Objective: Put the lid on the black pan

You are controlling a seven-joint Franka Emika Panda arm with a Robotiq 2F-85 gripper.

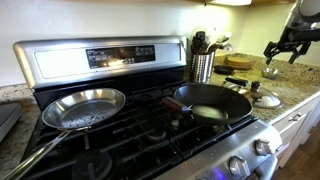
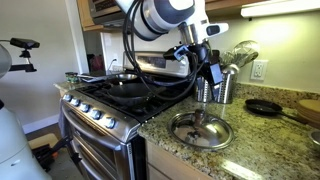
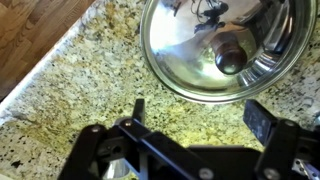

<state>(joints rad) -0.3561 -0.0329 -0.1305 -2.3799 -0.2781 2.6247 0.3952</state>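
Observation:
The lid (image 3: 205, 45) is silvery and domed with a dark centre knob. It lies on the speckled granite counter beside the stove and shows in both exterior views (image 1: 264, 98) (image 2: 200, 129). The black pan (image 1: 210, 101) sits on a right-hand stove burner with its stub handle pointing left. In an exterior view (image 2: 122, 86) it is partly hidden behind the arm's cables. My gripper (image 3: 200, 115) is open and empty. It hovers above the counter over the lid's near edge, well clear of the knob, as both exterior views show (image 1: 284, 47) (image 2: 206, 66).
A shiny steel pan (image 1: 84, 108) sits on a left burner. A utensil holder (image 1: 203, 66) stands behind the black pan. A small dark skillet (image 2: 265, 106), a tan disc (image 2: 308, 106) and a small metal bowl (image 1: 270, 72) sit on the counter. The counter edge (image 3: 50, 65) drops to the wood floor.

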